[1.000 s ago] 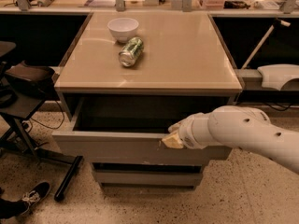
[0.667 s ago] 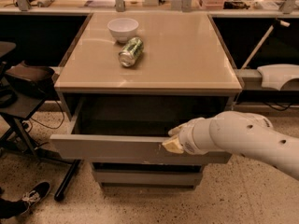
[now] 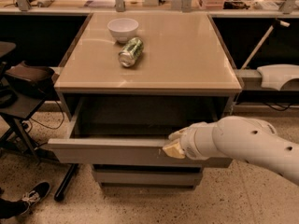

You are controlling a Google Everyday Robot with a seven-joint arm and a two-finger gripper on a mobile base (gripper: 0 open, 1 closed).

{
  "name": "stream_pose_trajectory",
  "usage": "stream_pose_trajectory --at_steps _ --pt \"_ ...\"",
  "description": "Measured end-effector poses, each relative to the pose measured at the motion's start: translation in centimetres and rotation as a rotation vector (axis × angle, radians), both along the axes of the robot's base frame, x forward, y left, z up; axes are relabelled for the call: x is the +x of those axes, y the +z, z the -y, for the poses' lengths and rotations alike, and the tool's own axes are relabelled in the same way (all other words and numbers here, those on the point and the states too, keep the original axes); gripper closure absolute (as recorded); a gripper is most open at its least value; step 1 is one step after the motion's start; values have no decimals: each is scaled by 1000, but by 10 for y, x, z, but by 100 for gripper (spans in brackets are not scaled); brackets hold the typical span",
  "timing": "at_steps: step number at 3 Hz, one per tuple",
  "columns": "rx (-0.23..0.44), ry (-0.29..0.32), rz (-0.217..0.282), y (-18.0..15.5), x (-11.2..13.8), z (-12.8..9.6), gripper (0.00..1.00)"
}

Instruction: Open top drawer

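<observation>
The top drawer (image 3: pixel 107 152) is part-way out of the cabinet, directly under the tan countertop (image 3: pixel 187 55); its flat grey front panel stands forward of the cabinet face and the plain grey interior shows behind it. The gripper (image 3: pixel 172 146) is at the upper edge of the front panel, right of centre, in contact with the panel. It is closed on that edge. The white arm (image 3: pixel 247 141) enters from the right and crosses in front of the right end of the drawer, hiding that part of the panel. Below the top drawer, a lower drawer front (image 3: pixel 145 176) sits flush in the cabinet. On the countertop, a white bowl (image 3: pixel 123 29) stands upright near the rear left, and a green can (image 3: pixel 131 52) lies on its side just in front of the bowl; both are well apart from the gripper. To the left of the cabinet, a dark chair (image 3: pixel 28 78) stands close to the drawer's left corner, with its black leg (image 3: pixel 65 185) reaching the floor just below that corner. A black shoe (image 3: pixel 32 195) is at the lower left. A white curved object (image 3: pixel 280 76) lies to the right of the cabinet.
</observation>
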State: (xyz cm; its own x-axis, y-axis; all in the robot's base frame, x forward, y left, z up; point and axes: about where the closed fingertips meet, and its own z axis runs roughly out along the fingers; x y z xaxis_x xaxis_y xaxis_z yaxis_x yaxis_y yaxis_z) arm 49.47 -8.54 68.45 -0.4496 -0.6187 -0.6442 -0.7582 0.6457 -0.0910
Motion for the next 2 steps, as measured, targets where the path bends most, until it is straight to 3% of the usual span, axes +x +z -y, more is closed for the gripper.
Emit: stream_pose_trajectory --at_steps 2 --pt "6 -2 -9 0 -14 1 100"
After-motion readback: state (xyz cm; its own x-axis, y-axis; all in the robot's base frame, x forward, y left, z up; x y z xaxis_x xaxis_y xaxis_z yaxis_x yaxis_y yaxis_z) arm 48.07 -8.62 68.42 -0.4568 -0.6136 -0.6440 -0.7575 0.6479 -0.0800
